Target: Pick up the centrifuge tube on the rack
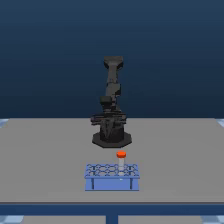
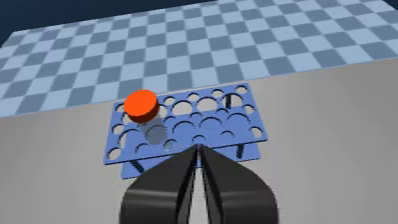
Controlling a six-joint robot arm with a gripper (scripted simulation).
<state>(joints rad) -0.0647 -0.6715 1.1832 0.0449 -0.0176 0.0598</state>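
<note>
While the tube is not yet grasped, the scene reads as follows, one view after another.

Exterior view, arm: the dark six-joint arm (image 1: 112,107) stands folded over its base on the grey surface (image 1: 45,160), behind the rack and well apart from it.
Exterior view, rack: the light-blue rack (image 1: 112,177) sits on the surface nearer the camera, with two dark vertical marks on its front.
Exterior view, centrifuge tube: the centrifuge tube (image 1: 121,156) stands upright in a back hole of the rack, toward the exterior view's right of centre; its orange-red cap rises above the rack top.
Exterior view, fingers: too small and dark here to tell their state.

Wrist view, gripper: the gripper (image 2: 199,150) shows two black fingers (image 2: 164,187) pressed tip to tip, clenched on nothing.
Wrist view, rack: the grid of round holes lies just beyond the fingertips, seen from above at a slant.
Wrist view, centrifuge tube: the orange-red cap (image 2: 141,105) stands in a hole near one far corner, off to the side of the fingers' line and apart from them.
Wrist view, floor: a blue checkered floor (image 2: 222,35) lies past the surface edge.

Progress: nothing of the pick is done, as far as I can judge. Left to do: part the fingers, line up with the cap, descend around the tube, close, lift.
</note>
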